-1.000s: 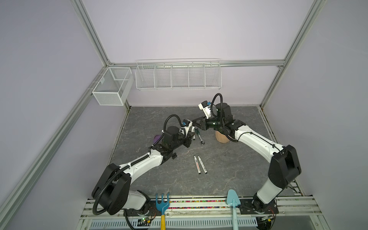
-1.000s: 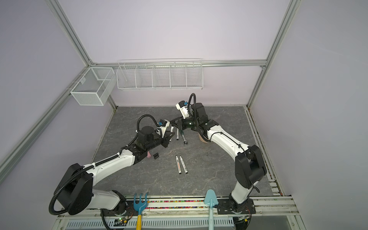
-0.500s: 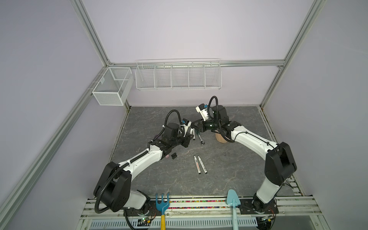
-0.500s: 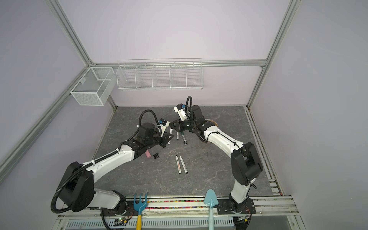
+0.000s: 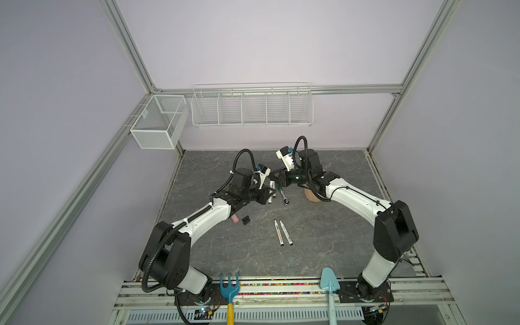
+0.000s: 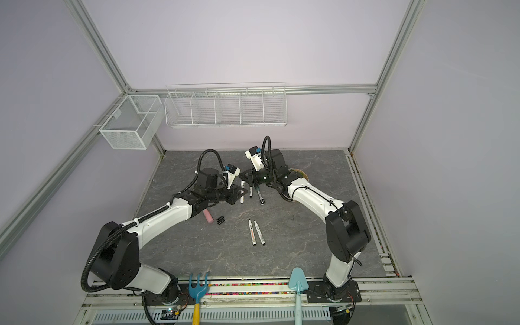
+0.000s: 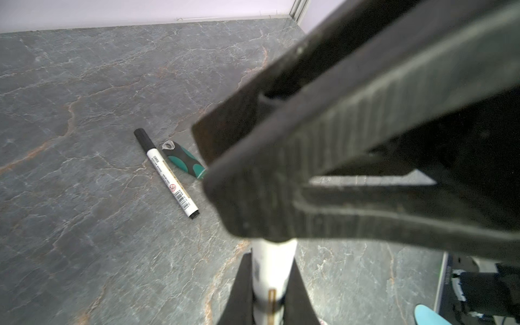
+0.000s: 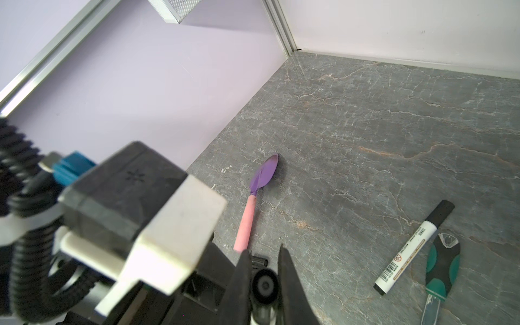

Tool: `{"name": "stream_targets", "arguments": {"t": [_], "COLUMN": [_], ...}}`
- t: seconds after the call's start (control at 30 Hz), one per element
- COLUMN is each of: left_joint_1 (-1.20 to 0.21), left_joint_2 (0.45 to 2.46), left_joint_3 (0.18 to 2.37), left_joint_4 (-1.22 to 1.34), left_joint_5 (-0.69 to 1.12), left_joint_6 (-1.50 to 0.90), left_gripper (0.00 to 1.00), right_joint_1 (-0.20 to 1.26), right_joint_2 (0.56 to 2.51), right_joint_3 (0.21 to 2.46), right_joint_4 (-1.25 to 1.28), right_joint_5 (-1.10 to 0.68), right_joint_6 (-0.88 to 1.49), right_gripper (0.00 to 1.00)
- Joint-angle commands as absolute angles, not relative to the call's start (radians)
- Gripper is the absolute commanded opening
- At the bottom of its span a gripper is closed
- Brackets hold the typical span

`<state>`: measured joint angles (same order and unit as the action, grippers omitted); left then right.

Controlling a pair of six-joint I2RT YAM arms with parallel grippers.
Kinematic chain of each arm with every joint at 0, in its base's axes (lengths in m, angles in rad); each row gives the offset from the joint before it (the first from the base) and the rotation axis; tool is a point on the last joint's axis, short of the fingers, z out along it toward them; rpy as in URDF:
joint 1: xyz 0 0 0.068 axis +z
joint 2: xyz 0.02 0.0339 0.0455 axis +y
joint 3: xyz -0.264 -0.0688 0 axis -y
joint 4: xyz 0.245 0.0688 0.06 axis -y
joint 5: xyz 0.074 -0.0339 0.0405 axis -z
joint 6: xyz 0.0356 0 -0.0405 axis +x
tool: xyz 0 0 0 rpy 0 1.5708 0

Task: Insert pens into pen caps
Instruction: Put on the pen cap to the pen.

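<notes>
Worktop [image 5: 323, 247] is spanned by left arm [image 5: 208, 216] and right arm [image 5: 354, 197], set tip to tip above it so pen and cap can be aligned. Left tool [image 7: 270, 259] is clamped on a white pen [image 7: 273, 273]; right tool [image 8: 264, 250] is pinched on what seems a black cap [image 8: 264, 285], shown end-on only in its wrist view.

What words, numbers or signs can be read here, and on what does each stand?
No words are legible enough to quote.
capped pen: a barcode and a red prohibition circle; the print is too small to read.
two loose pens: labels too small to read.
black camera housing: a small star-shaped mark.
</notes>
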<state>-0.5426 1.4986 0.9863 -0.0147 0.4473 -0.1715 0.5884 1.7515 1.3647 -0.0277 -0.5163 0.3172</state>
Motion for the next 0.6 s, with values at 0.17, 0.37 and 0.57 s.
{"name": "stream_targets", "arguments": {"t": [0.17,0.37,0.57], "left_joint_1": [-0.535,-0.620,-0.663], "left_joint_2": [1.276,1.230,1.262], "left_joint_3": [0.851,0.718,0.651], "left_joint_4": [0.736,0.671,0.648], "left_joint_5": [0.320,0.338,0.349], "left_joint_6": [-0.282,-0.282,-0.275], "left_gripper": [0.00,0.00,0.00], "right_joint_1": [0.548,0.532,0.530], "right_joint_2": [1.724,1.703,1.685], "right_joint_3": [1.252,1.293,1.332], "right_joint_4": [-0.440,-0.426,-0.360], "right_joint_5": [-0.787,-0.821,-0.832], "right_joint_6": [0.406,0.426,0.480], "right_gripper": [0.07,0.07,0.11]}}
